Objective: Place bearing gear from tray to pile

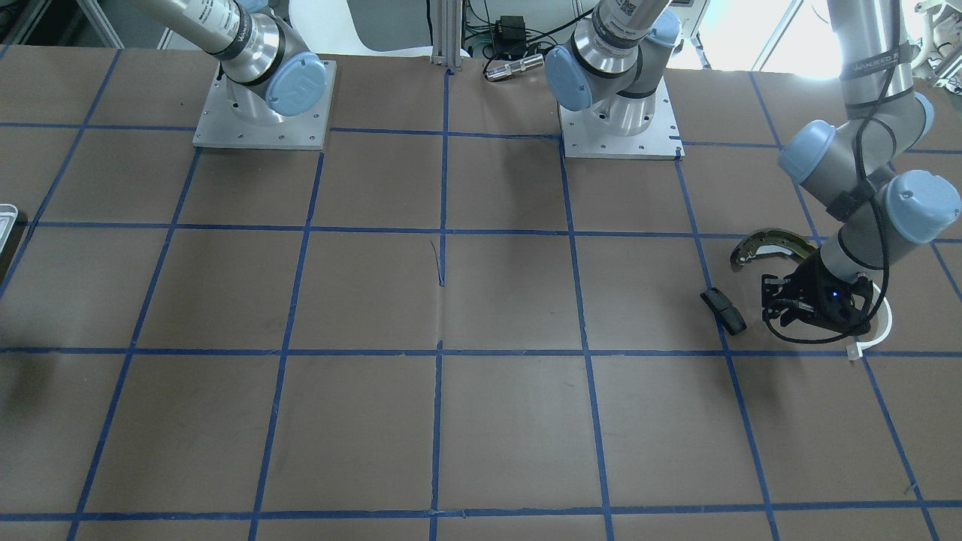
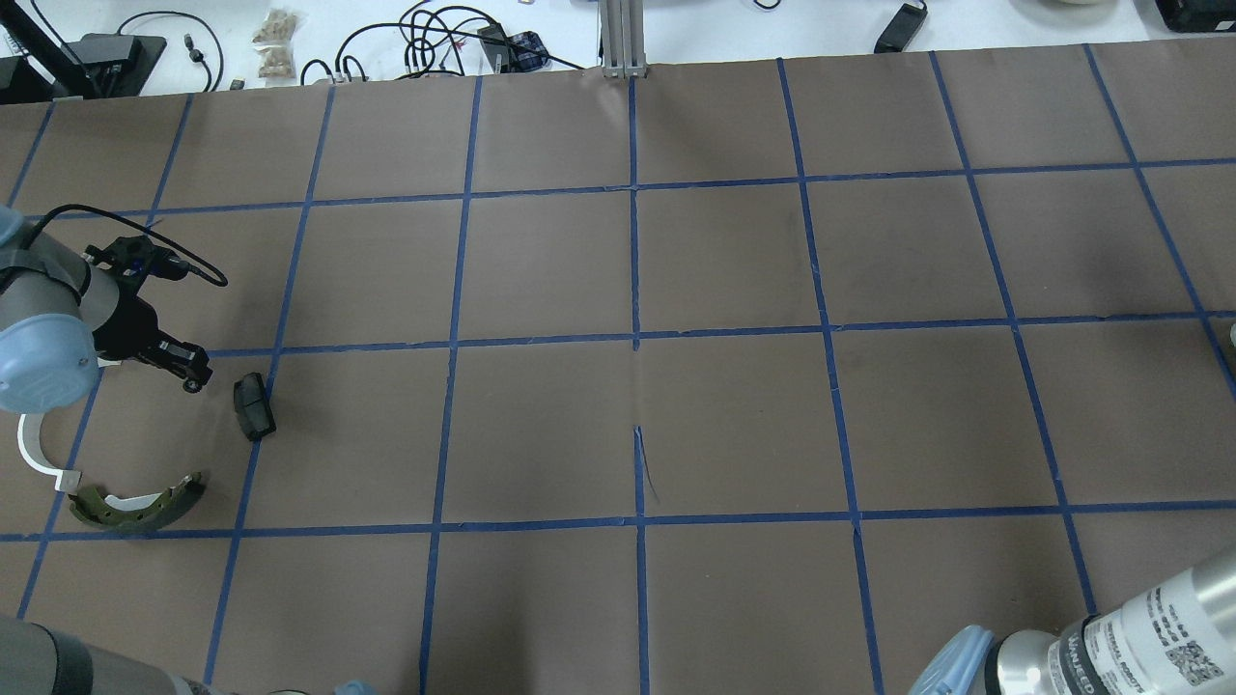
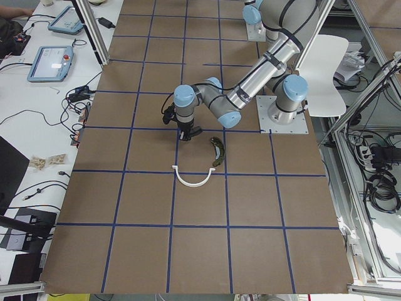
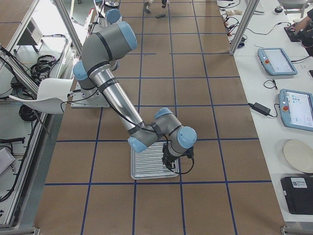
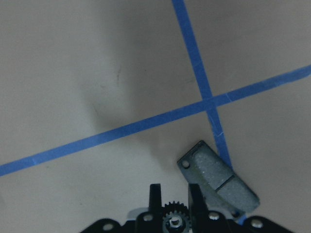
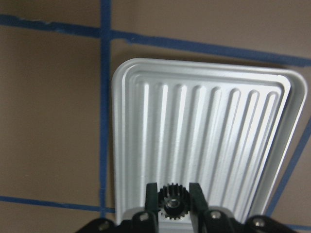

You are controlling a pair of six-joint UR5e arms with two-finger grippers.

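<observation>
My left gripper (image 5: 174, 190) is shut on a small dark bearing gear (image 5: 174, 219) and sits low over the table. It is just left of the black oblong block (image 5: 218, 182) of the pile. In the overhead view the left gripper (image 2: 191, 371) is beside the block (image 2: 254, 405), above the white half-ring arc (image 2: 34, 452) and the olive brake shoe (image 2: 135, 507). My right gripper (image 6: 171, 187) is shut on a second small dark gear (image 6: 170, 199) over the near end of the ribbed silvery tray (image 6: 204, 111). The part of the tray that shows is bare.
In the front-facing view only the tray's corner (image 1: 6, 218) shows at the left edge. The two arm bases (image 1: 263, 113) (image 1: 620, 113) stand at the table's robot side. Blue tape lines grid the brown table.
</observation>
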